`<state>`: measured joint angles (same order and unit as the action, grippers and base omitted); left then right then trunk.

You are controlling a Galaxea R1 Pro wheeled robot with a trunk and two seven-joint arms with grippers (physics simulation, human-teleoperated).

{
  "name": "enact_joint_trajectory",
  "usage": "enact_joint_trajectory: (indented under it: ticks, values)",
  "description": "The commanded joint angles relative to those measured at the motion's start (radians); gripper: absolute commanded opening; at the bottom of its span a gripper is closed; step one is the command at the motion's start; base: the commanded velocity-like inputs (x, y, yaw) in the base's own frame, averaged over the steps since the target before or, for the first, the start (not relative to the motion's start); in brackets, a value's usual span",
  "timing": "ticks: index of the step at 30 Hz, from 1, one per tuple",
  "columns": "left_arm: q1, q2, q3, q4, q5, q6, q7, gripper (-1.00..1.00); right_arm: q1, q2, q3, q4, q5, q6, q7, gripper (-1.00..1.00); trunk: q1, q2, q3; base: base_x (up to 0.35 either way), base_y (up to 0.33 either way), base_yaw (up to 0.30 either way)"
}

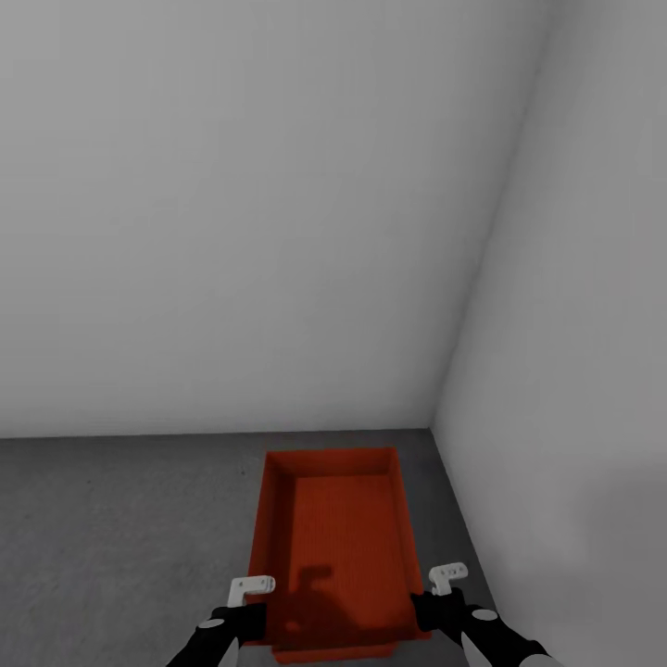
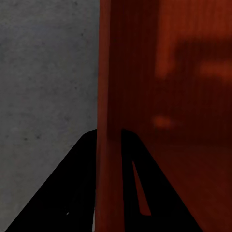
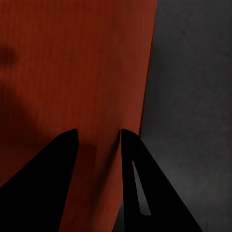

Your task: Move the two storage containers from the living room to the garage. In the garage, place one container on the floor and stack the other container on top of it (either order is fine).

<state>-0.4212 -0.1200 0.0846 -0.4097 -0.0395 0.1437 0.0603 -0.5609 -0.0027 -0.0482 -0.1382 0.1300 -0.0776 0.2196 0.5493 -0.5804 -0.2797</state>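
From the head camera I see 1 bin (image 1: 333, 547) lying near the corner where 2 pale grey walls (image 1: 232, 213) meet, with dark concrete floor (image 1: 111, 537) around it. I can't tell from here whether it rests on the floor or hangs just above it. My left gripper (image 1: 243, 607) sits at the bin's left wall, my right gripper (image 1: 435, 597) at its right wall, both at the near end.

The left wrist camera gives what the head view can't: the bin's wall (image 2: 108, 121) runs straight between the 2 dark fingers (image 2: 67, 193), which are clamped on it, speckled floor (image 2: 43, 72) on the outer side.

The right wrist camera shows the same: fingers (image 3: 140, 188) pinching the bin's wall (image 3: 104, 140), 1 inside and 1 outside, ribbed orange bottom (image 3: 72, 58) on the inner side, floor (image 3: 193, 96) on the other.
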Motion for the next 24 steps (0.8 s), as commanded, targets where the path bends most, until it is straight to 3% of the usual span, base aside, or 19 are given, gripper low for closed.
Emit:
enact_joint_trajectory:
  ticks: [1,13,24]
  values:
    - [-0.001,0.007,0.018,-0.003,-0.008,0.007,0.003,-1.00,-0.001,0.000,0.013,0.000,0.002,-0.005,0.015,-1.00,0.004,-0.009,-0.005,0.000,0.000,0.000]
    - [-0.001,0.007,0.018,-0.003,-0.008,0.008,0.003,-1.00,-0.001,0.000,0.012,0.000,0.000,-0.007,0.015,-1.00,0.050,-0.093,-0.042,0.000,0.000,0.000]
    - [-0.001,0.007,0.018,-0.003,-0.007,0.008,0.003,-1.00,-0.001,0.000,0.011,0.000,-0.001,-0.007,0.014,-1.00,0.050,-0.093,-0.042,0.000,0.000,0.000]
